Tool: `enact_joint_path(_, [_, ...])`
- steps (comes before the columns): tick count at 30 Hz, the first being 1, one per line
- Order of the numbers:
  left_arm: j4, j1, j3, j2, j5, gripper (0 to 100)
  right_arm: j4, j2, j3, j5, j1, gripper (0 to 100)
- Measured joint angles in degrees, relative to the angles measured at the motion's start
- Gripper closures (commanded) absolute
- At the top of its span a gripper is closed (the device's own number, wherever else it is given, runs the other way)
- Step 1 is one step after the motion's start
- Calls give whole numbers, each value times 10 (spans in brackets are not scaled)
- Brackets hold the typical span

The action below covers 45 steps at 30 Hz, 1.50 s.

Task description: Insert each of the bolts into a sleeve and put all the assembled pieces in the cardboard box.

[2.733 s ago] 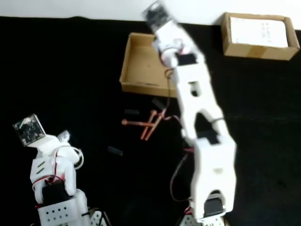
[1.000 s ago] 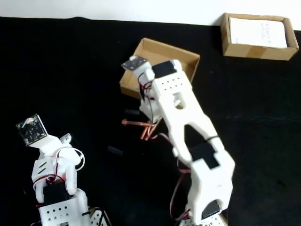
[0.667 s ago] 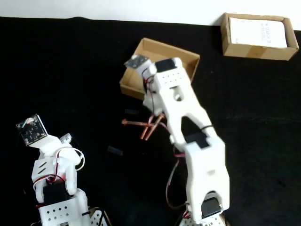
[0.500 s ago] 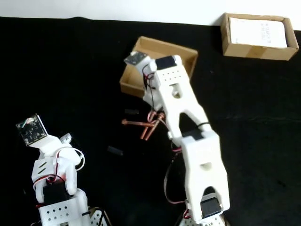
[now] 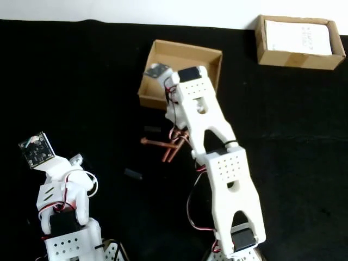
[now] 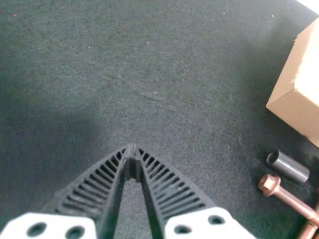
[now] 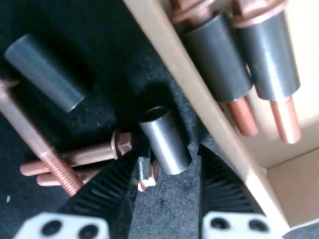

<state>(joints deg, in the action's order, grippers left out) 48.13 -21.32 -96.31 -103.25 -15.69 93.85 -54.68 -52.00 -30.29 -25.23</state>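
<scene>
R arm (image 5: 217, 152) stretches over the black worktop (image 5: 81, 81), wrist above the near wall of the cardboard box (image 5: 185, 57). In the right wrist view the R hand (image 7: 168, 152) is part open, one finger each side of a dark sleeve (image 7: 162, 134). That sleeve lies on the cloth just beside the box's outer wall (image 7: 199, 99). There are small gaps on both sides, so nothing is gripped.

Inside the box, two assembled pieces (image 7: 219, 55) lie side by side, w/ copper thread poking out of each sleeve end. Outside it, a second loose sleeve (image 7: 45, 74) lies apart from the first. Several bare bolts (image 7: 84, 157) lie crossed on the cloth, one hex head just beside the sleeve between the fingers.

From above, the bolts (image 5: 166, 144) form a loose heap near the box's front wall, partly under the R arm. One sleeve (image 5: 152, 129) lies just beyond them. Another sleeve (image 5: 132, 174) lies well apart, nearer the arm bases.

L arm (image 5: 62, 201) sits folded at the near left corner. L hand (image 6: 131, 149) is closed, ribbed fingertips meeting, nothing between them, over bare cloth. Farther off in its view are a box corner (image 6: 299, 94), a sleeve (image 6: 288, 167) and a bolt (image 6: 281, 191).

A second box (image 5: 293, 58) w/ a white sheet in it sits at the far right edge.
</scene>
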Motion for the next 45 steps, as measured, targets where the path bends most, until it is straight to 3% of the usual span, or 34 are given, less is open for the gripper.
enact_joint_path(6, [0,0,0,0,0,991,-18,-38,-4,-3,1,865])
enact_joint_path(10, [0,0,0,0,0,991,-39,-47,-4,-4,3,998])
enact_joint_path(17, [0,0,0,0,0,991,-56,-32,-10,-4,20,991])
enact_joint_path(21, [0,0,0,0,0,991,-7,-15,-61,-4,24,991])
enact_joint_path(26, [0,0,0,0,0,991,58,75,-168,67,34,991])
enact_joint_path(30, [0,2,0,0,0,991,66,185,-174,142,59,991])
enact_joint_path(45, [0,3,0,0,0,991,66,771,350,273,117,991])
